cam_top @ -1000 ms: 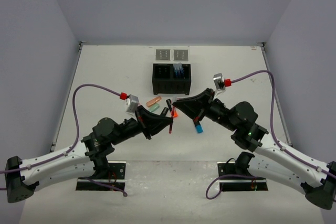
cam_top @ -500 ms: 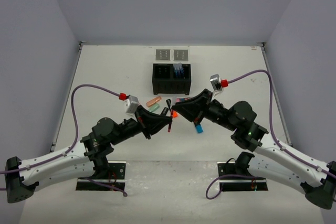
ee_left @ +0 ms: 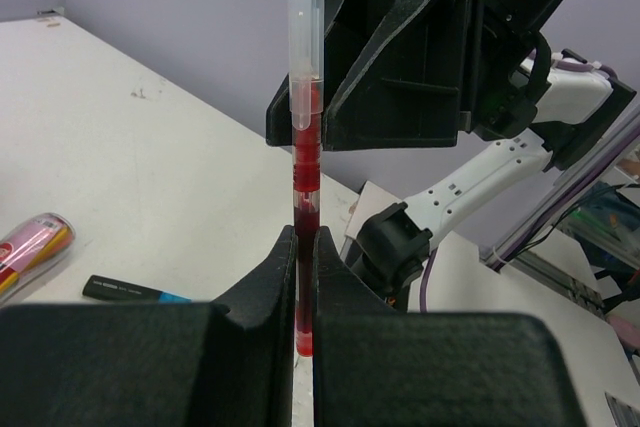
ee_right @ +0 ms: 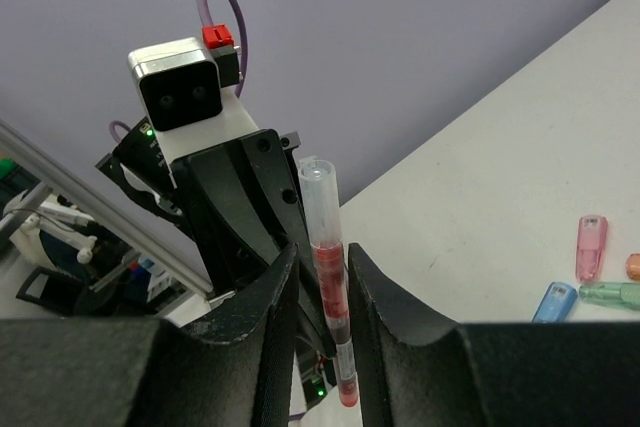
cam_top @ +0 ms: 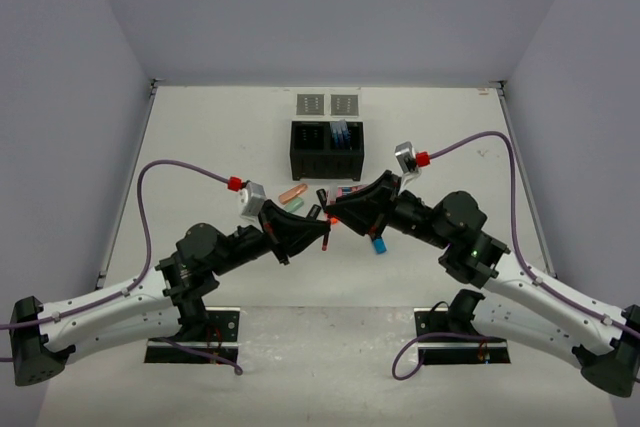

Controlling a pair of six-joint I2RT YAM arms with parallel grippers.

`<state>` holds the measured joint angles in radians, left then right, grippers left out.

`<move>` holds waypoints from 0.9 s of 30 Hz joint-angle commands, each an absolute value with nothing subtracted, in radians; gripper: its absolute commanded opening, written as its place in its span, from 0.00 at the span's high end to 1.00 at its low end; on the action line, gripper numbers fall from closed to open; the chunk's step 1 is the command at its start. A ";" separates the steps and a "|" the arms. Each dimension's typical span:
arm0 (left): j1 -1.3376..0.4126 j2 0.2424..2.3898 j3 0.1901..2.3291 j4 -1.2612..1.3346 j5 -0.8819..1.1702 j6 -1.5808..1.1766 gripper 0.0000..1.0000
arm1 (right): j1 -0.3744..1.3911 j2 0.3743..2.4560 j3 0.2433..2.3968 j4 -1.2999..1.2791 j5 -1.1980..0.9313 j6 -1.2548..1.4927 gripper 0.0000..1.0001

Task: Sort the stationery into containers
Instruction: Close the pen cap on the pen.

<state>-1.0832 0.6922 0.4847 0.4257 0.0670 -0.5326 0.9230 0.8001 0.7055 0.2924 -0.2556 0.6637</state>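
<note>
A: Where is the red pen (ee_left: 305, 147)?
B: Middle of the top view, off the table (cam_top: 200, 147). The left claw (ee_left: 304, 247) squeezes its bottom end. The right claw (ee_right: 322, 252) sits around it, narrow, not pinching yet.
A: Easy to hold?
B: I think it's light, stiff, slippery. Grab the red part, not the clear cap (ee_left: 305, 7).
A: Containers?
B: One black box (cam_top: 326, 169), two grey trays (cam_top: 311, 104).

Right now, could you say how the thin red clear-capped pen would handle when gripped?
The thin red clear-capped pen stands straight from the left hand, so it is probably stiff. It looks slim and likely light. Its smooth round barrel may slip or roll if released.
</note>
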 commanded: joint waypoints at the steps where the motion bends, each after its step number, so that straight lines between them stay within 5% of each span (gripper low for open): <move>1: -1.083 0.686 0.533 0.479 0.076 -0.495 1.00 | 0.930 0.826 0.750 0.301 -0.307 0.643 0.72; 8: -1.083 0.680 0.559 0.458 0.071 -0.479 1.00 | 0.934 0.831 0.744 0.307 -0.314 0.641 0.73; 13: -1.083 0.679 0.561 0.456 0.065 -0.482 1.00 | 0.935 0.827 0.755 0.304 -0.316 0.633 0.97; 20: -1.083 0.688 0.566 0.443 0.056 -0.481 1.00 | 0.934 0.816 0.775 0.294 -0.295 0.610 1.00; 27: -1.083 0.721 0.563 0.433 0.069 -0.477 0.67 | 0.936 0.818 0.858 0.227 -0.296 0.543 1.00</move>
